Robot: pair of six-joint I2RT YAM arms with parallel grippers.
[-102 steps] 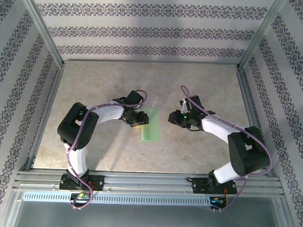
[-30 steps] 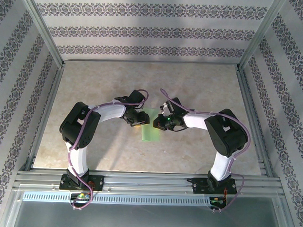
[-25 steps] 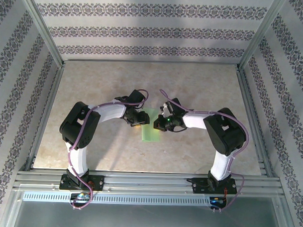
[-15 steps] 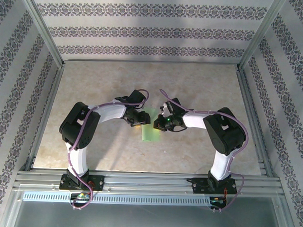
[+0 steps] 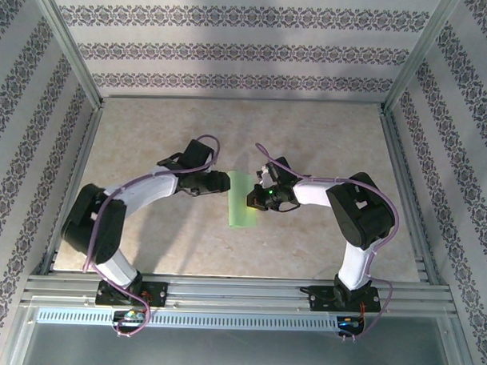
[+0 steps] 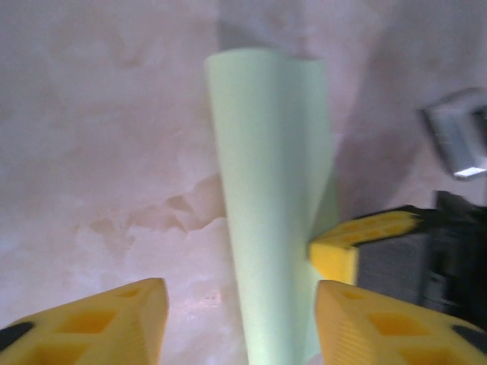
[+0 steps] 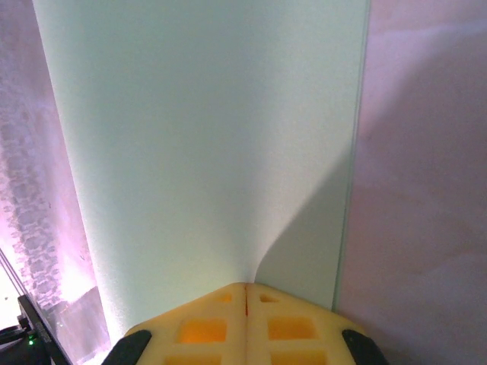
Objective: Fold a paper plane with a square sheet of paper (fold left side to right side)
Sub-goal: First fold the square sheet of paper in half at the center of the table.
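Top external view showed the square sheet of paper (image 5: 239, 205) lying near the middle of the counter (image 5: 325, 137). It was folded over into a long thin strip, and it sat between my two grippers. My left gripper (image 5: 225, 182) was just beside the strip's left side, toward its far end. Its jaws were open. In my left wrist view the paper ran up between the two yellow fingers (image 6: 114, 319), and they held nothing. The strip's left side looked round and puffy there, not pressed flat. My right gripper (image 5: 252, 202) was at the strip's right side, with its jaws shut tight together. Its yellow tip touched the paper's right edge. In my right wrist view the pale green paper spread out just ahead of that tip. I could not tell if any paper was pinched inside.
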